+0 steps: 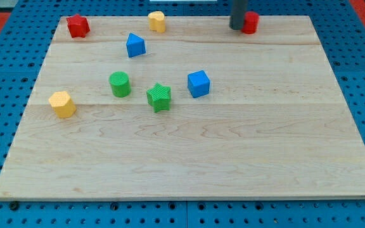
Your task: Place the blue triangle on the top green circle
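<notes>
Now tip (236,28) up at view's top, touching red block (251,22); no fingers, just bare rod. Blue triangle (135,45) far off toward view's left, slightly lower. Green circle (120,84) just below triangle, so push from above

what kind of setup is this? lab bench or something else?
Likely a robot lab test bench: a wooden board lies on a blue perforated base, small coloured blocks such as the blue triangle and green circle are scattered on it, and my tip is beside a red block.
</notes>
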Controlling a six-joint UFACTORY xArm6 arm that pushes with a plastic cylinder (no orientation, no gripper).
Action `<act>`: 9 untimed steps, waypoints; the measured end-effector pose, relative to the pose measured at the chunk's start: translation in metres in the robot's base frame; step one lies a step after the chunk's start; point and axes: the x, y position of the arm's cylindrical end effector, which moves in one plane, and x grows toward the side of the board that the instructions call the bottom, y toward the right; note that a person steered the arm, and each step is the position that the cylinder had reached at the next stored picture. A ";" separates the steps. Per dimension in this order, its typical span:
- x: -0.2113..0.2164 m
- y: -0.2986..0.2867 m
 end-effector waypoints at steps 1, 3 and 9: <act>-0.002 0.008; 0.008 -0.010; 0.076 -0.276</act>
